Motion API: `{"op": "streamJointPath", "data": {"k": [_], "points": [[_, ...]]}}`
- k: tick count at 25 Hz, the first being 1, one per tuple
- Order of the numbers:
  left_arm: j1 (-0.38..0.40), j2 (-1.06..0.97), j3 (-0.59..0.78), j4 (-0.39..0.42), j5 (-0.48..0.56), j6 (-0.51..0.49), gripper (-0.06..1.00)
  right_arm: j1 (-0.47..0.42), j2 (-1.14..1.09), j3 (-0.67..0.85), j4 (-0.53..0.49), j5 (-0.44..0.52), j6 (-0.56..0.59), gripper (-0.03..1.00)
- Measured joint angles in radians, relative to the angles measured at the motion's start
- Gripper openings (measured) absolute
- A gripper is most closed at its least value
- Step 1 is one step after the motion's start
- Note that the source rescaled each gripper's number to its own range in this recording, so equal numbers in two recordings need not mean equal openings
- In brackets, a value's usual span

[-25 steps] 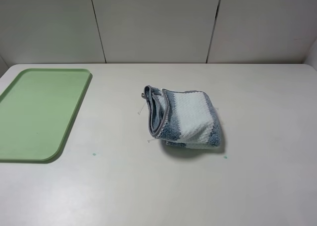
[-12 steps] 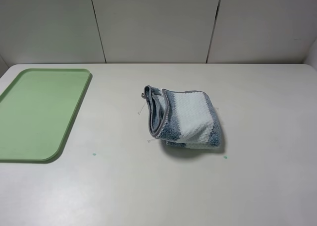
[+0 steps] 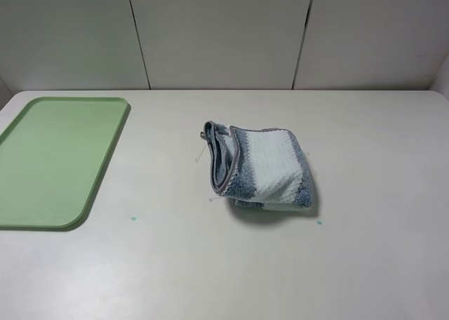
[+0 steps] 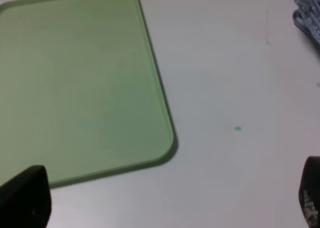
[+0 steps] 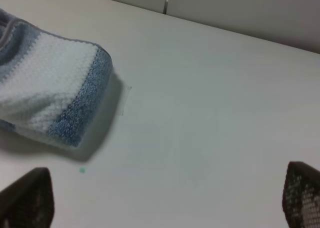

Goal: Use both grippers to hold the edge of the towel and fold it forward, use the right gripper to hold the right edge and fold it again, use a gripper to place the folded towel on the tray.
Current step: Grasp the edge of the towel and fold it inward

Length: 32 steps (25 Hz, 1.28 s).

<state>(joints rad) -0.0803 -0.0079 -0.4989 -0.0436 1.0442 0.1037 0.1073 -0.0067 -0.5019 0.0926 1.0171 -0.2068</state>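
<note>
The towel (image 3: pixel 265 170), striped blue-grey and white, lies bunched and folded over itself at the middle of the white table. Its grey-trimmed edge (image 3: pixel 223 167) curls along its left side. The light-green tray (image 3: pixel 56 158) lies flat and bare at the far left, apart from the towel. Neither arm shows in the exterior high view. My left gripper (image 4: pixel 167 198) is open above the table beside the tray (image 4: pixel 75 78), with only a corner of the towel (image 4: pixel 307 10) in sight. My right gripper (image 5: pixel 165 198) is open above bare table, with the towel (image 5: pixel 45 98) off to one side.
White wall panels (image 3: pixel 224 32) close off the back of the table. Two small green specks mark the tabletop, one (image 3: pixel 132 217) near the tray's front corner and one (image 3: pixel 319 222) just in front of the towel.
</note>
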Motion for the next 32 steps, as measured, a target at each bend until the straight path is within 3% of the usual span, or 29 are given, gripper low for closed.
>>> {"op": "streamJointPath", "data": {"k": [6, 10, 13, 19, 27, 32], "points": [[0.000, 0.000, 0.000, -0.008, -0.010, -0.125, 1.00, 0.000, 0.000, 0.000, 0.000, 0.000, 0.000, 1.00], [0.000, 0.024, -0.002, -0.053, -0.050, -0.246, 1.00, 0.000, 0.000, 0.000, 0.000, 0.000, 0.000, 1.00], [0.000, 0.099, -0.003, -0.102, -0.089, -0.282, 1.00, 0.000, 0.000, 0.000, 0.000, 0.000, 0.000, 1.00], [0.000, 0.334, -0.004, -0.223, -0.241, -0.278, 1.00, 0.000, 0.000, 0.000, 0.000, 0.000, 0.000, 1.00], [-0.005, 0.689, -0.004, -0.348, -0.422, -0.162, 1.00, 0.000, 0.000, 0.000, 0.000, 0.000, 0.000, 1.00], [-0.099, 0.894, -0.018, -0.374, -0.548, -0.122, 1.00, 0.000, 0.000, 0.000, 0.000, 0.000, 0.000, 1.00]]}}
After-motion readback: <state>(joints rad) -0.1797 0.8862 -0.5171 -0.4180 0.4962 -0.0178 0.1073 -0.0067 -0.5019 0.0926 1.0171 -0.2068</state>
